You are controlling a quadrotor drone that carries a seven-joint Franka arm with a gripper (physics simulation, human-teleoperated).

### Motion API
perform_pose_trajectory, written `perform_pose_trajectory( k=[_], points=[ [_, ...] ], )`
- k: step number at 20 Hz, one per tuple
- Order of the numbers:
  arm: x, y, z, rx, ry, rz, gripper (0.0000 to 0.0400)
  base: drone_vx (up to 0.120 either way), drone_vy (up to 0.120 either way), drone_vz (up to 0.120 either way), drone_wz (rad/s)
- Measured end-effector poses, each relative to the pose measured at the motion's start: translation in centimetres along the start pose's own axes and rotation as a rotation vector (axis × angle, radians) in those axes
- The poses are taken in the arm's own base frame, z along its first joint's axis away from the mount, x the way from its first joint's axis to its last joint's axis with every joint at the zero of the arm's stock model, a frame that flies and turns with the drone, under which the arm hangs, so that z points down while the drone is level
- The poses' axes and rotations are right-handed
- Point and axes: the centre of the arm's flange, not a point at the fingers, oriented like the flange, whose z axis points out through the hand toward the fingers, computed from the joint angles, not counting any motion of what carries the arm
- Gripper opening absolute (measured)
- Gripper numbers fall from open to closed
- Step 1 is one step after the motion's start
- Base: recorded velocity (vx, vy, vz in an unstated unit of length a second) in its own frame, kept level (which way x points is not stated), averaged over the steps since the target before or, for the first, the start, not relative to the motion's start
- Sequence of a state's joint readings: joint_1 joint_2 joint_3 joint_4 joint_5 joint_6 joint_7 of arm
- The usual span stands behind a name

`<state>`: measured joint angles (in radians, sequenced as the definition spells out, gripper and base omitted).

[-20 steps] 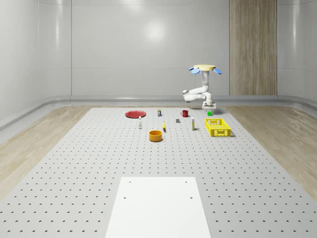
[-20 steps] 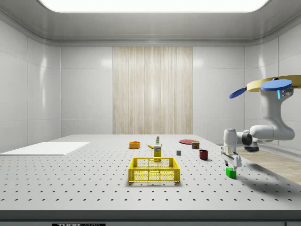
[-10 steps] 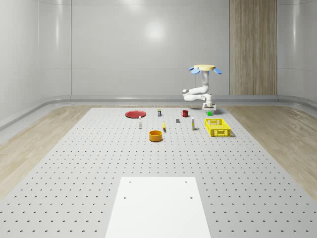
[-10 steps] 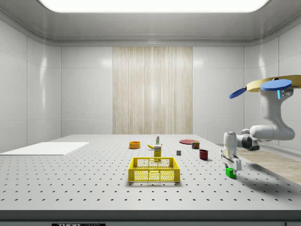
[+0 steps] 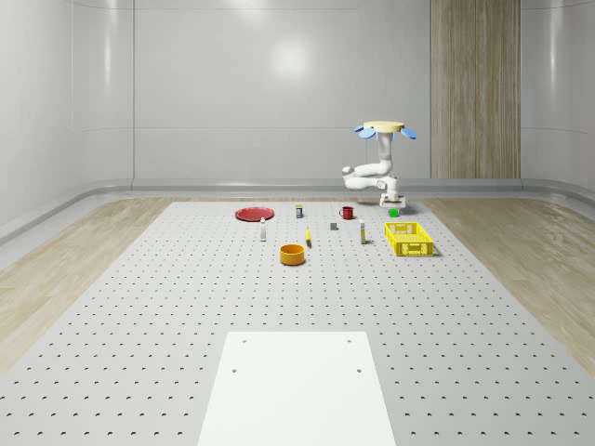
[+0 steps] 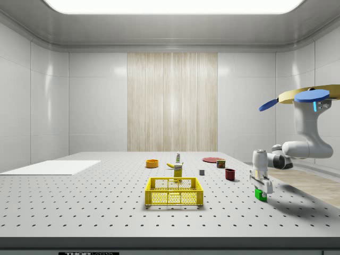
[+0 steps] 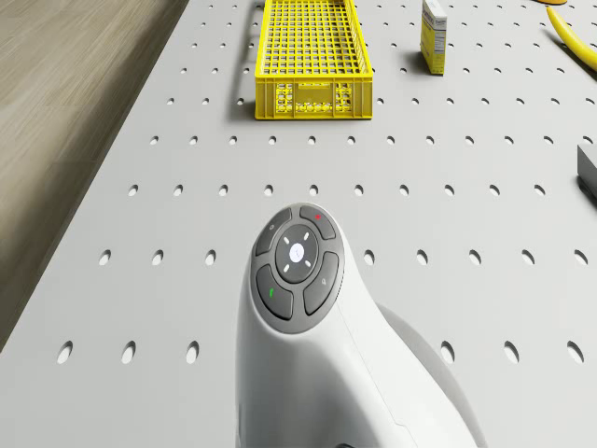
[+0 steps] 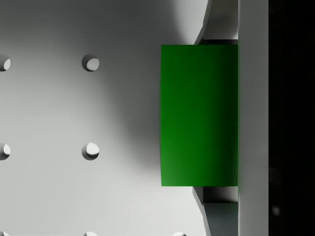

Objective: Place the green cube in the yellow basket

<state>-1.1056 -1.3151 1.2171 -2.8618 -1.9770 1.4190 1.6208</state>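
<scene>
Fingers [image 6: 261, 192] lower, on green cube [image 6: 260, 195].

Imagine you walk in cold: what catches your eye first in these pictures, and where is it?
The drone, with blue rotors, hovers above the perforated table's far end at the side view's right, arm bent down. Its tool sits low over the green cube. Towards the side view's left of the cube stands the yellow basket.

Green cube [image 8: 199, 115], yellow mesh basket [image 5: 408, 239], white arm [image 7: 317, 373], grey table [image 5: 186, 307] dotted with holes, orange bowl [image 5: 293, 254], red plate [image 5: 254, 214], blue rotors [image 6: 312, 96].
</scene>
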Motion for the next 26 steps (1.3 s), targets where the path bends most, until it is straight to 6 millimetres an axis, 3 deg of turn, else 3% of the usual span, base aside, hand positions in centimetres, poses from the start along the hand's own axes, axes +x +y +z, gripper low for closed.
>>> perform_pose_trajectory(
  k=[8, 11, 26],
  points=[
    [0.0, 0.0, -2.3, 0.001, -0.002, 0.0, 0.0253, 0.0, 0.0, 0.0, 0.0],
    [0.0, 0.0, -3.5, 0.002, -0.002, -0.007, 0.0253, 0.107, 0.0, 0.0, 0.0],
    [0.0, 0.0, -5.3, 0.002, -0.003, -0.007, 0.0252, 0.12, 0.0, 0.117, 0.0]
  ],
)
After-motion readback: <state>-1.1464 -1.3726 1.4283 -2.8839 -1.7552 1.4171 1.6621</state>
